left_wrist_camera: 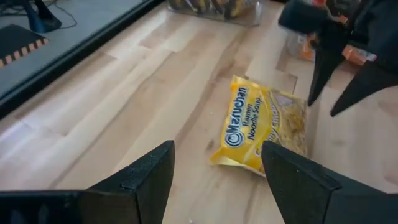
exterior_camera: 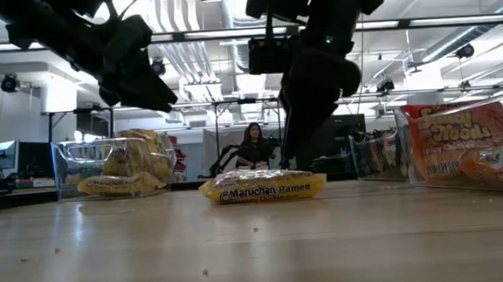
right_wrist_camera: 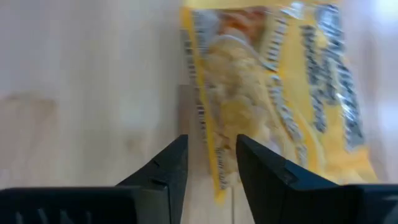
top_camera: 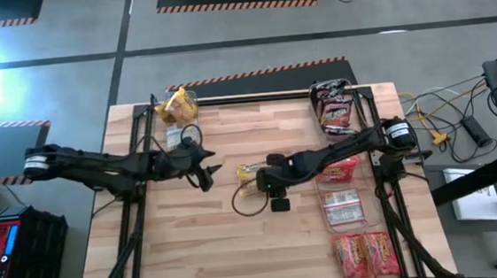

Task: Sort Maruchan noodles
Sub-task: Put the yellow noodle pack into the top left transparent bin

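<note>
a: yellow maruchan ramen packet [top_camera: 249, 174] lies flat on the table [top_camera: 205, 258] at the middle of the high view. how far along is the sorting?

b: partly done, i'd judge. the clear bin [top_camera: 175, 107] at upper left holds yellow packets, and the bin [top_camera: 333, 106] at upper right holds dark and red ones. several red-orange packets [top_camera: 364, 254] sit in a clear bin down the right side, but the yellow packet on the table is left.

a: where's the right claw [top_camera: 268, 180] against that yellow packet?

b: right over its right-hand end. in the right wrist view the fingers [right_wrist_camera: 168, 168] stand apart with a narrow gap, straddling the packet's edge; nothing is clamped yet as far as i can see.

a: and the left claw [top_camera: 207, 171]?

b: left of centre in the high view, jaws wide apart and empty, near the packet but not touching it; its wrist view looks at the packet between its fingers.
</note>
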Robot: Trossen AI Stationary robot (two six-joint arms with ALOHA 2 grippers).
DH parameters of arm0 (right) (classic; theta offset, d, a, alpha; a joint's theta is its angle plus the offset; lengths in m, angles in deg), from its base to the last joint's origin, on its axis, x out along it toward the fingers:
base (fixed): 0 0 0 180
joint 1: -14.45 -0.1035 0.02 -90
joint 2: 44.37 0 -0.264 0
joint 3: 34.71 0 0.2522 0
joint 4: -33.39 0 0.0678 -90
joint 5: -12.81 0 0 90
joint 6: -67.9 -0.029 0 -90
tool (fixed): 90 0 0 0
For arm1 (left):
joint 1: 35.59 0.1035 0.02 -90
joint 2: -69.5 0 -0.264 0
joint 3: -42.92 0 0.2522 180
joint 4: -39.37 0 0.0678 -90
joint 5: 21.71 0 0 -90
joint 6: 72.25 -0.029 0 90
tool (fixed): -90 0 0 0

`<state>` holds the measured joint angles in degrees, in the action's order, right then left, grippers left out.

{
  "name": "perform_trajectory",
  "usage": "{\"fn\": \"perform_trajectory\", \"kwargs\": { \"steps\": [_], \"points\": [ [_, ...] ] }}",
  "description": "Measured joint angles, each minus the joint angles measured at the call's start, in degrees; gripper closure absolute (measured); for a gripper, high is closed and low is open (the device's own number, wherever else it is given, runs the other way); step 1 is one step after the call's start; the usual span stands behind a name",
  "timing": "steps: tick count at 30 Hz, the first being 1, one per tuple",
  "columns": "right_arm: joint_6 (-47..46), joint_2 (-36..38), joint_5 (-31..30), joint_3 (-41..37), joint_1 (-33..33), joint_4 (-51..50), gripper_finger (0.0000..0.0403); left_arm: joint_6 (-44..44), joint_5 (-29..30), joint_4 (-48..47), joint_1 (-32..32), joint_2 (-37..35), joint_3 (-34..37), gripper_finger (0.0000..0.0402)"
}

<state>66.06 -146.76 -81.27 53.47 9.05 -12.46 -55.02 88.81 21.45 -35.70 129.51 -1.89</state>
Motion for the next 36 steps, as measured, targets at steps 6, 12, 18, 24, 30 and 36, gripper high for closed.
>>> {"fn": "perform_trajectory", "kwargs": {
  "steps": [6,12,18,24,30,36],
  "points": [
    [-18.26,-0.11,-10.59,-0.08,-3.27,-0.04,0.0304,1.01,0.94,5.25,-0.36,5.54,0.00,0.0177],
    [-25.79,-0.90,-15.47,-0.44,-5.82,-0.19,0.0330,1.34,1.50,7.32,-0.36,9.27,0.00,0.0177],
    [-28.21,-2.14,-15.47,-0.91,-6.34,-0.41,0.0349,0.92,1.47,8.88,-0.36,9.75,0.02,0.0177],
    [-28.60,-3.59,-16.80,-2.52,-5.40,-0.17,0.0356,0.35,1.47,9.37,-0.36,8.50,0.02,0.0177],
    [-29.98,-4.31,-17.12,-4.43,-5.08,0.04,0.0356,0.16,1.47,9.35,-0.36,8.08,0.02,0.0177],
    [-30.97,-4.24,-18.42,-7.44,-5.08,2.13,0.0356,1.74,-1.73,7.40,-0.34,7.96,0.02,0.0177]
  ]
}}
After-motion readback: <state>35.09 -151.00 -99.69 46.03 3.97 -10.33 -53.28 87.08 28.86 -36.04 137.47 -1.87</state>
